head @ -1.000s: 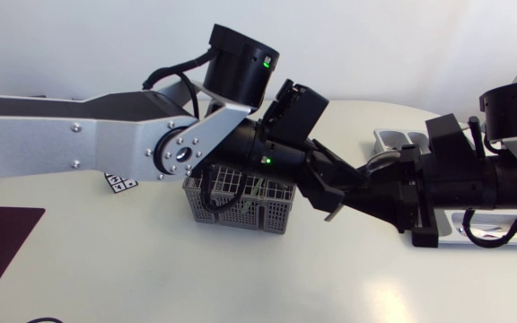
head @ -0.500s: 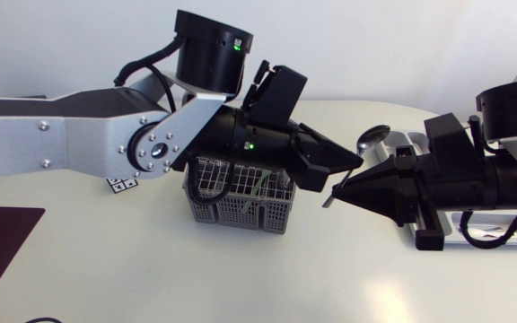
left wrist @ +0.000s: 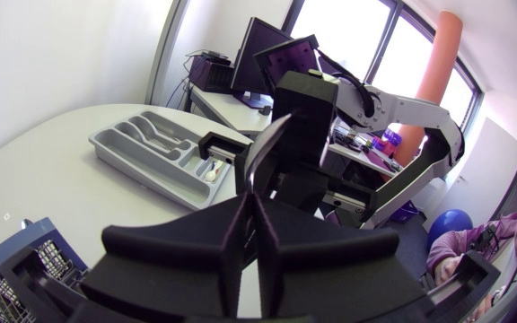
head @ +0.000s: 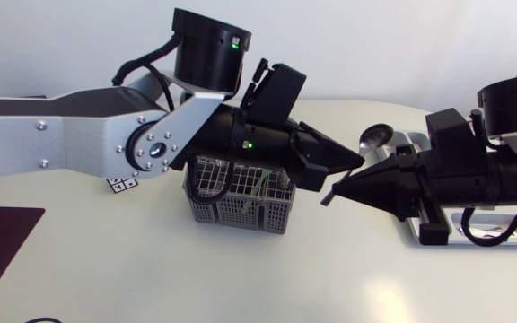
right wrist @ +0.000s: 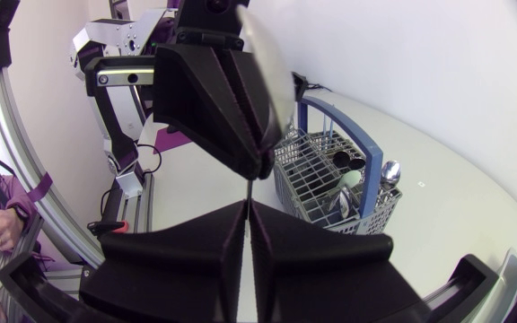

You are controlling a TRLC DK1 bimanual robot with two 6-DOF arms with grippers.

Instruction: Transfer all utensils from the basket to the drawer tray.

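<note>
Head view, spoon (head: 372, 137): hung in the air between basket (head: 240, 211) and drawer tray (head: 400, 136). We judged this a handover.
Head view, left gripper (head: 352, 163): pinched the spoon's shaft, with the right gripper (head: 337, 190) meeting it tip to tip.
Left wrist view, left gripper: fingers pressed onto the spoon, bowl jutting ahead toward the tray.
Right wrist view, right gripper: fingers closed on the handle end, as far as we could tell. Other utensils (right wrist: 386, 175) stood in the basket.

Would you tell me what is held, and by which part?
A spoon, by its handle: the left gripper nearer the bowl, the right gripper at the handle's end.
</note>
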